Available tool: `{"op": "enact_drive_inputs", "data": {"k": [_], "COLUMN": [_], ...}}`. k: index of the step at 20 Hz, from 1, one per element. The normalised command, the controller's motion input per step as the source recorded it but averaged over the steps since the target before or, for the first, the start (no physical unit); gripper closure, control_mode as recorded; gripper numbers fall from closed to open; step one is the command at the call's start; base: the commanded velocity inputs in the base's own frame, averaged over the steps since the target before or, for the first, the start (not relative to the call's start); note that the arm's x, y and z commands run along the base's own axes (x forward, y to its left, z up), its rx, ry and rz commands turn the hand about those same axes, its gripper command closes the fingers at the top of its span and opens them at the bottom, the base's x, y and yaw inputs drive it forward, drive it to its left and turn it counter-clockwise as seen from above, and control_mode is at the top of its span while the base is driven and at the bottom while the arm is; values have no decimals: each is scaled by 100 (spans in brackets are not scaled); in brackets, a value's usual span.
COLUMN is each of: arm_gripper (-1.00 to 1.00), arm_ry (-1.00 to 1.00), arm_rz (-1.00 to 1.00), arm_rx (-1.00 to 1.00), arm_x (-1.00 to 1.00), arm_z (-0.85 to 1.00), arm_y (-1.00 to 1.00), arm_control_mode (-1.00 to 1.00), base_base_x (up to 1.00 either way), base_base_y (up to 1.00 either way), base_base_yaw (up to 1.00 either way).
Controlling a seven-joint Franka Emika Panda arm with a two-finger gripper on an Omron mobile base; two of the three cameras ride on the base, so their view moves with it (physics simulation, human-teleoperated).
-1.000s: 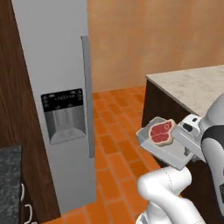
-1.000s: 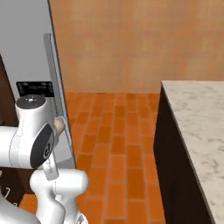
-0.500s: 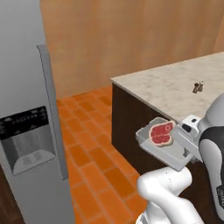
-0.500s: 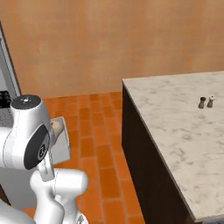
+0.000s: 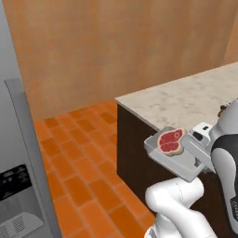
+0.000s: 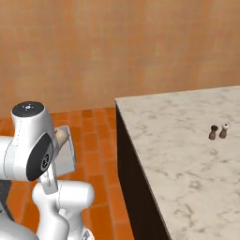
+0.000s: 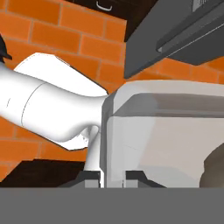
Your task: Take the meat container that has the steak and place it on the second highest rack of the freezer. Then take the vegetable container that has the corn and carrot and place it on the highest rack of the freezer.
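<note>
The gripper [image 7: 113,177] is clamped on the near rim of the tray [image 7: 144,144], its jaws nearly together with the thin grey wall between them. In the hand view the tray runs away from the fingertips [image 7: 92,176], pale and shallow, with a dark rounded shape at its far right that is too blurred to name.

From the left base view the tray [image 5: 160,155] is held level in the air just in front of the island [image 5: 186,100], close to its dark side wall and a little below its marble top. The steak [image 5: 169,141] sits tilted up in the tray, at the end away from the gripper [image 5: 197,145], red with a pale edge. The white arm [image 5: 179,200] curves up beneath the tray.

From the right base view part of the tray [image 6: 65,152] peeks out behind the arm's big joint [image 6: 30,140], left of the island [image 6: 178,154].

The freezer [image 5: 18,153] stands well left of the island, across an open stretch of orange brick floor [image 5: 83,153]; its grey door is open, with a dispenser panel [image 5: 16,195] low on it.

On the island's top, far from the tray, two small shakers [image 6: 219,131] stand side by side, one dark and one pale. Beyond the island rises the tan wall [image 6: 122,47].
</note>
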Motion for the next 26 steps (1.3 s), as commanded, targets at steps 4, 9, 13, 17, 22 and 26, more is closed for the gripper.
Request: {"op": "enact_drive_inputs", "data": {"k": [4, 9, 13, 17, 22, 26], "arm_gripper": [100, 100, 100, 100, 100, 100], "arm_ry": [0, 0, 0, 0, 0, 0], "arm_rz": [0, 0, 0, 0, 0, 0], "arm_rx": [0, 0, 0, 0, 0, 0], "arm_x": [0, 0, 0, 0, 0, 0], "arm_z": [0, 0, 0, 0, 0, 0], "arm_y": [0, 0, 0, 0, 0, 0], "arm_control_mode": [100, 100, 100, 100, 100, 100], "base_base_x": [94, 99, 100, 100, 87, 38], "base_base_y": [0, 0, 0, 0, 0, 0], "base_base_yaw": [13, 30, 57, 65, 76, 89]}}
